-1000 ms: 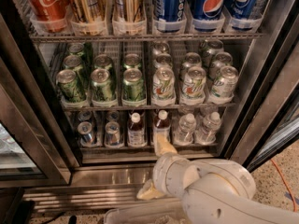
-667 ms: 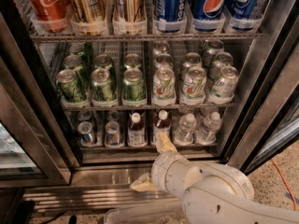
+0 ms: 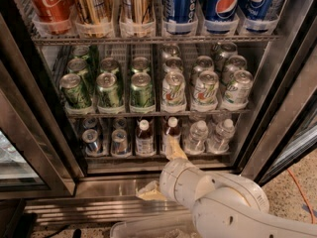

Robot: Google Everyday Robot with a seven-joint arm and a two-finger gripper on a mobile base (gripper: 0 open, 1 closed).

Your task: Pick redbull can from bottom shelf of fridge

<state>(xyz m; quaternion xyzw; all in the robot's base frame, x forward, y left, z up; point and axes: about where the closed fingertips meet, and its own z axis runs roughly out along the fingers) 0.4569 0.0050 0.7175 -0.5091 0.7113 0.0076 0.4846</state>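
The fridge (image 3: 44,133) stands open in the camera view. On the bottom shelf (image 3: 148,157), two slim silver-and-blue redbull cans (image 3: 92,141) stand at the left in adjacent lanes, with more behind them. My gripper (image 3: 157,168) is low in front of the shelf's middle, to the right of the cans and not touching them. One tan finger (image 3: 174,148) points up at the shelf's front edge by a dark bottle (image 3: 172,132). The other finger (image 3: 147,191) points down-left over the steel sill. The gripper is open and empty.
Right of the cans on the bottom shelf stand two white-capped bottles (image 3: 144,138) and clear water bottles (image 3: 196,137). Green cans (image 3: 109,89) and white-green cans (image 3: 205,89) fill the rack above. Door frames (image 3: 277,108) flank both sides. A clear tray (image 3: 143,229) lies on the floor below.
My arm has shifted a little left and up toward the shelf. The lower finger has swung left and up. The cans and bottles have not moved.
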